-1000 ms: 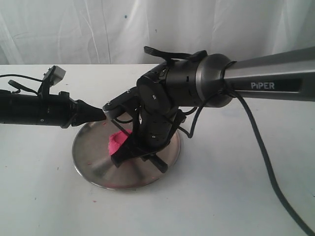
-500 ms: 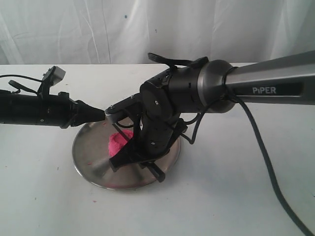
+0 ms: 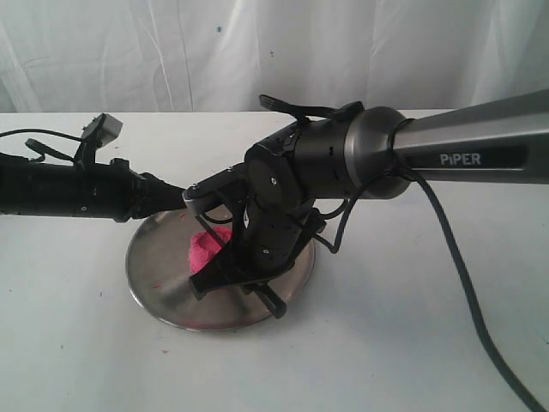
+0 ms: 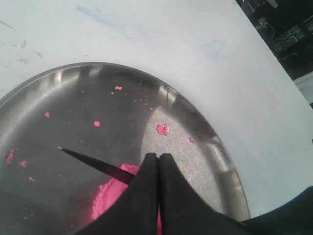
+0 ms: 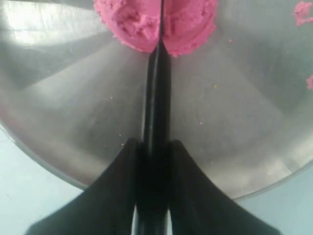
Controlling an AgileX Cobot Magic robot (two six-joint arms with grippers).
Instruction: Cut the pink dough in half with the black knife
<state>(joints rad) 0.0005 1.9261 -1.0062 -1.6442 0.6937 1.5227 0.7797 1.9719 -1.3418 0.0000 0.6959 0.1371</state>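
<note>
1. The white surface (image 3: 77, 343) carries everything; the round shallow steel plate (image 3: 154, 257) sits under both tools.
2. The right tool (image 5: 152, 147) has its fingers clamped tight on the handle of the slim black pointed knife (image 5: 157, 73), whose blade runs straight out ahead of it into the middle of the bright pink soft dough lump (image 5: 132, 24).
3. The left tool (image 4: 158, 161) is pressed shut on the knife's thin blade, hovering just above the same lump (image 4: 110, 193), with the blade's point (image 4: 93, 160) sticking out past its tips.
4. To cut well, I'd say the right tool should press the edge straight down to the steel along the line it already follows, since dough shows in roughly equal amounts on either side of the blade.
5. The plate holds the lump, lying directly ahead of the right tool, plus small pink crumbs (image 4: 162, 129) scattered farther out from the left tool.
</note>
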